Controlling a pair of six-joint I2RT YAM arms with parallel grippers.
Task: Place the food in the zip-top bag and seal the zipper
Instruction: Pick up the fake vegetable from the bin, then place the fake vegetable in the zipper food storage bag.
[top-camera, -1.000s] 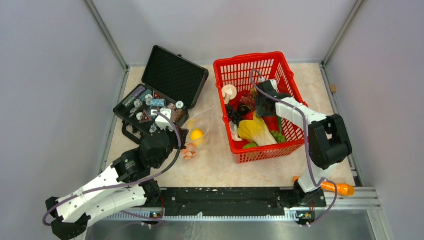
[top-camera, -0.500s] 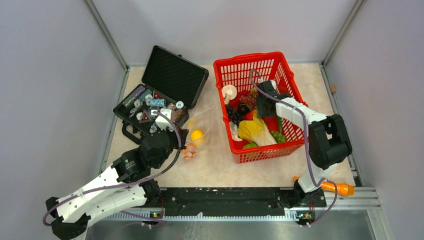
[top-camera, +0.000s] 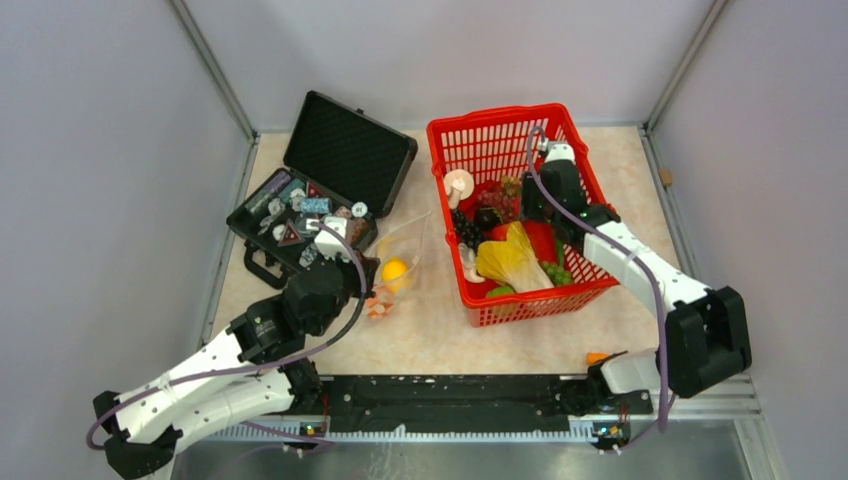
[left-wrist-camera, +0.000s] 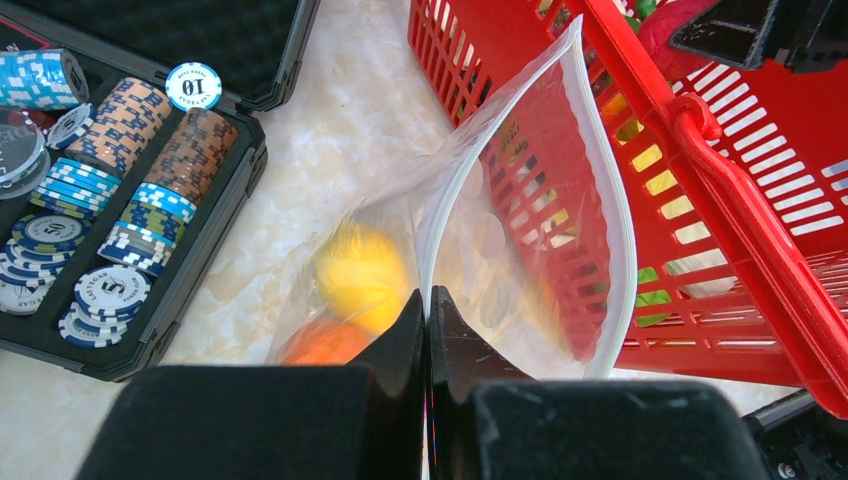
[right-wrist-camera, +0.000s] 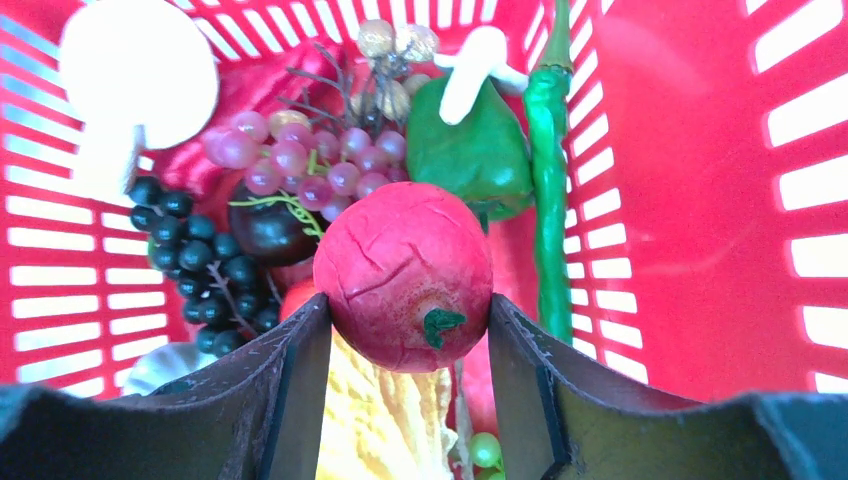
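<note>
Red, cracked-skinned plastic toy fruit (right-wrist-camera: 403, 275) sits between the two dark fingers of the right gripper (right-wrist-camera: 405, 335), which are parted to the fruit's width and press on both its sides. The gripper hangs inside the red mesh plastic basket (top-camera: 480, 150), above the rest of the food: a white toy mushroom (right-wrist-camera: 135, 65), a bunch of dark toy grapes (right-wrist-camera: 200, 265), a bunch of pink toy grapes (right-wrist-camera: 300, 160), a green toy pepper (right-wrist-camera: 470, 150) and a pale yellow-white toy cabbage (top-camera: 512, 258).

The clear, crinkly zip-top bag (top-camera: 408, 245) lies on the marbled beige table (top-camera: 430, 330), between the basket and the open black hard case (top-camera: 350, 150) of poker chips (left-wrist-camera: 130, 120). Its mouth gapes towards the basket, the whitish press-seal zipper (left-wrist-camera: 621, 215) curving around the opening. The left gripper (left-wrist-camera: 428, 305) is pinched together on the near lip of that strip. Inside the bag lie a yellow toy lemon (left-wrist-camera: 362, 275) and, just beside it, an orange toy fruit (left-wrist-camera: 325, 343).
</note>
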